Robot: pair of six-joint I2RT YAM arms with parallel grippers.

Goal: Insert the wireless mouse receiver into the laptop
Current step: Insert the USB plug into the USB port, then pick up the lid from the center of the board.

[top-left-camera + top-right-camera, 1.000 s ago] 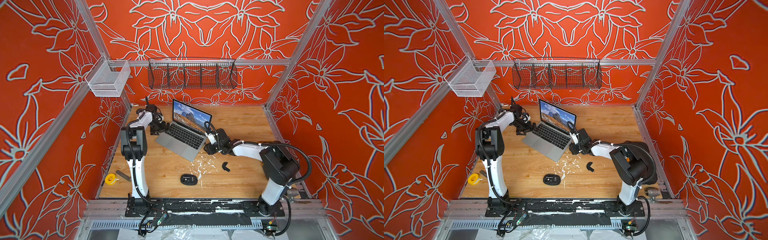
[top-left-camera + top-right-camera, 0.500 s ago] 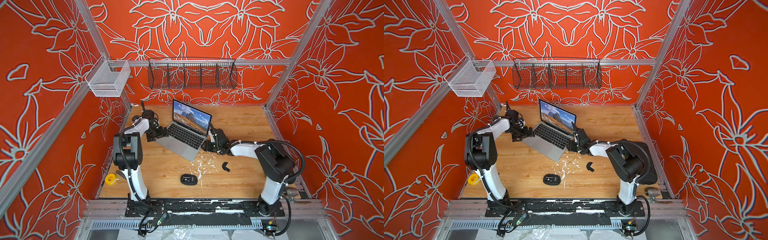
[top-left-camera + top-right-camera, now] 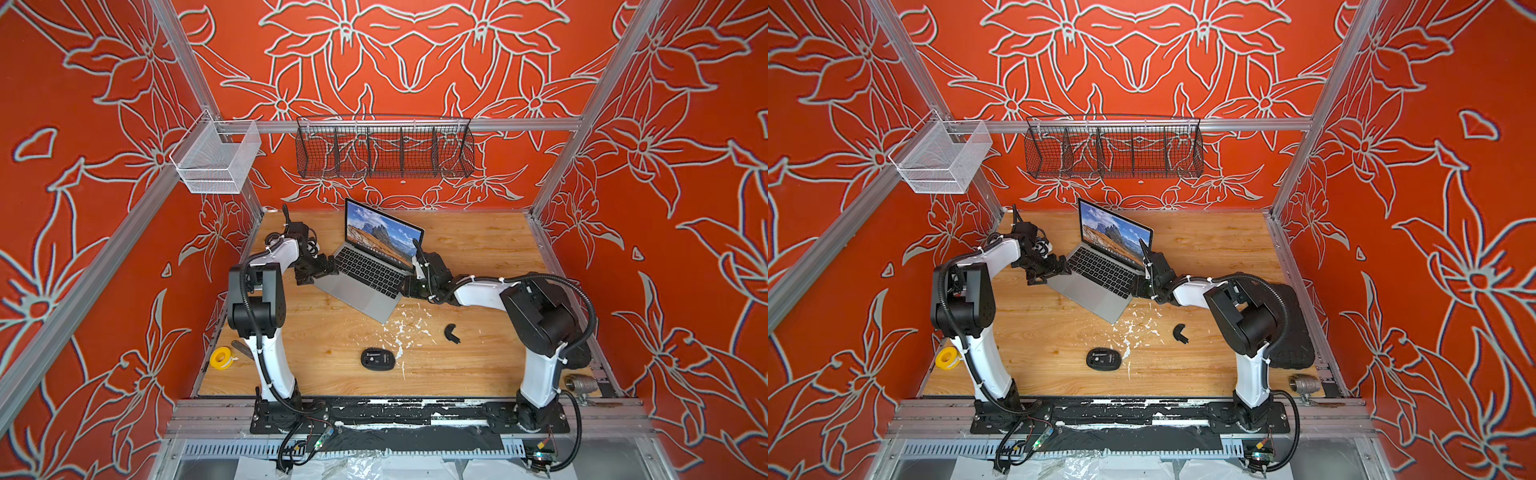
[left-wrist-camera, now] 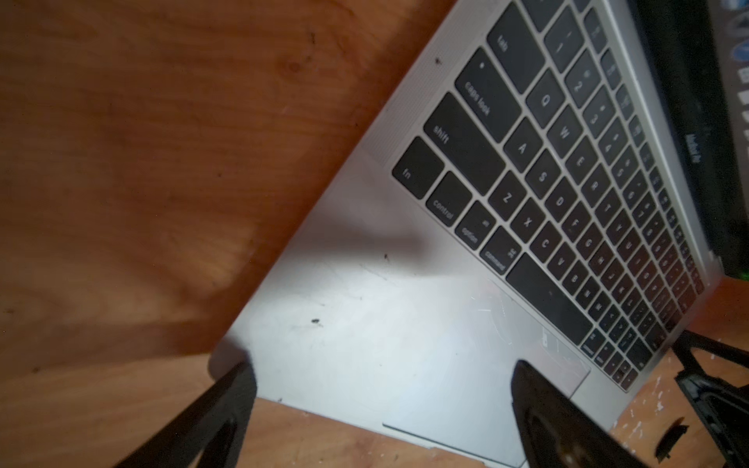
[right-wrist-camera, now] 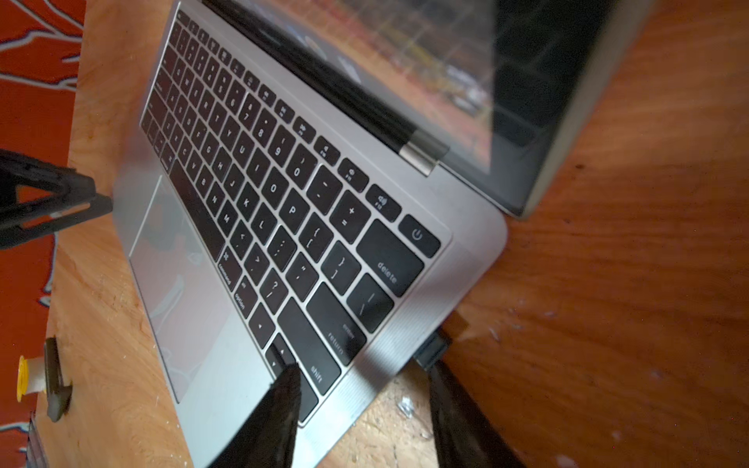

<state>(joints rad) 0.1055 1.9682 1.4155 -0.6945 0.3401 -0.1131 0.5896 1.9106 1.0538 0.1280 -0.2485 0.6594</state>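
The open silver laptop [image 3: 365, 286] [image 3: 1096, 289] lies at an angle mid-table. The wireless mouse receiver [image 5: 433, 349], a small dark stub, sticks out of the laptop's [image 5: 227, 344] right side edge; in both top views the right gripper hides it. My right gripper [image 5: 362, 372] [image 3: 409, 286] is open and straddles that edge. One of its fingers sits over the shift key, and the other finger's tip touches the receiver's outer end. My left gripper [image 4: 383, 366] [image 3: 328, 268] is wide open over the laptop's [image 4: 364, 324] left front corner, holding nothing.
A black mouse [image 3: 376, 358] and a curved black cover piece [image 3: 451, 332] lie toward the front, with white flakes [image 3: 401, 328] between them and the laptop. A yellow tape roll [image 3: 219, 357] sits at the left edge and a metal fitting [image 3: 579, 382] at the front right.
The left arm swung forward and lower, bringing its gripper to the laptop's left front corner. The right gripper slid in against the laptop's right edge and its jaws narrowed a little.
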